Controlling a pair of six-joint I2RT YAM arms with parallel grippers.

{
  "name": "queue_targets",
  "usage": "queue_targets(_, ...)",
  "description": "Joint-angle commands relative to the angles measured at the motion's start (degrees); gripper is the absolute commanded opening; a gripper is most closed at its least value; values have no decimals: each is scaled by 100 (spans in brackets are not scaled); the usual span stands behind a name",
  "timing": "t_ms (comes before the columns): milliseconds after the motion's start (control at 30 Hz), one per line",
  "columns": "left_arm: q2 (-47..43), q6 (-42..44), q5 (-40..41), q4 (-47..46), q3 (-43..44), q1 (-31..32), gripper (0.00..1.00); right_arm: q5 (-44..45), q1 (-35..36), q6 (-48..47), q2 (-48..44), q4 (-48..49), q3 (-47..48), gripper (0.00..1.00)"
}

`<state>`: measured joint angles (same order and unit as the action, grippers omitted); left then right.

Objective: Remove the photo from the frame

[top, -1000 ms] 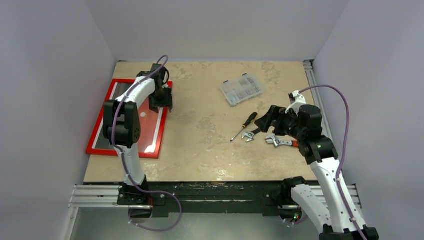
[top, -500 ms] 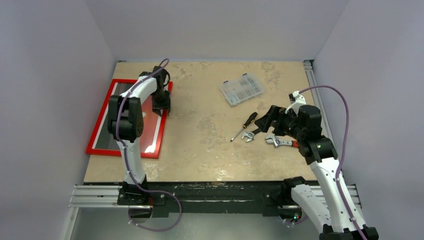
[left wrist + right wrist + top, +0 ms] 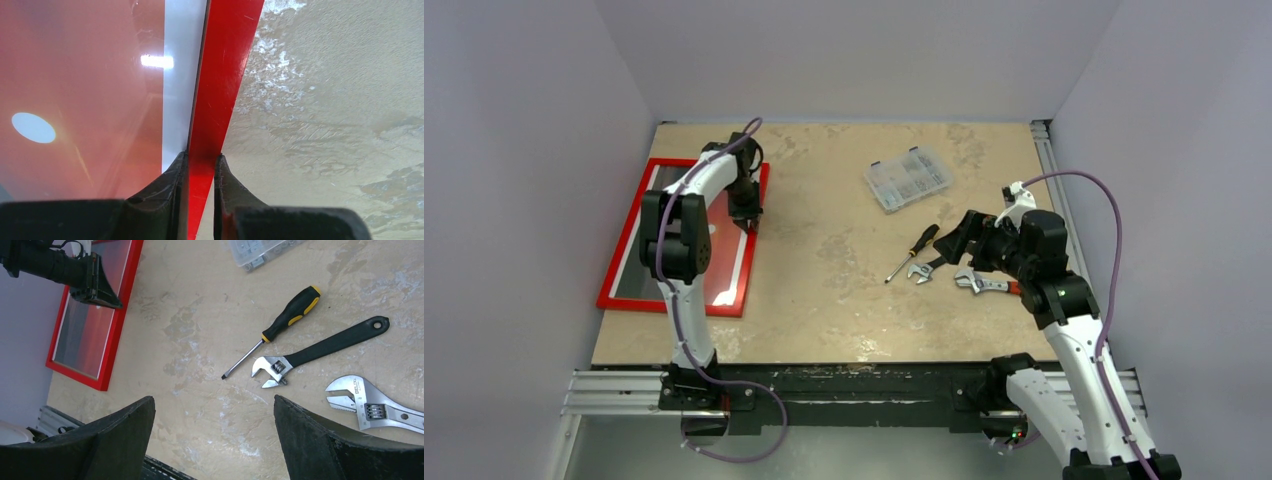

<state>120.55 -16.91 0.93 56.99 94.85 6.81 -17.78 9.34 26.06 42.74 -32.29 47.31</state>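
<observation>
I see my left end effector (image 3: pixel 201 161) clamped on the right rail of the frame (image 3: pixel 222 75). The frame lies flat at the left side of the counter (image 3: pixel 844 300), with the photo (image 3: pixel 75 75) inside it. My right end effector (image 3: pixel 214 407) hangs near the screwdriver (image 3: pixel 287 315), fingers wide apart and holding nothing.

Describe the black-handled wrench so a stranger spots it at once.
On the table's right half, in front of the clear parts box, lie three tools. The black-handled wrench sits between the screwdriver and a red-handled wrench; it alone pairs a silver head with a black handle.
</observation>
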Motion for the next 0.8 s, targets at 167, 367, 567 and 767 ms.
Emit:
queue_targets(167, -788, -618, -856, -3, 104, -4, 0, -108, 231, 569, 296, 513, -313, 84)
queue_targets(367, -1433, -1127, -1906, -384, -285, 143, 0, 155, 1136, 1383, 854, 1574, -732, 84)
queue_targets(567, -1812, -1745, -2759, -963, -928, 380, 0, 399, 2375, 2431, 2023, 3326, -916, 84)
queue_targets(767, -2117, -2044, -3139, -1290, -1247, 643, 0, 922, 3609, 2953, 3524, 4611, -256, 83)
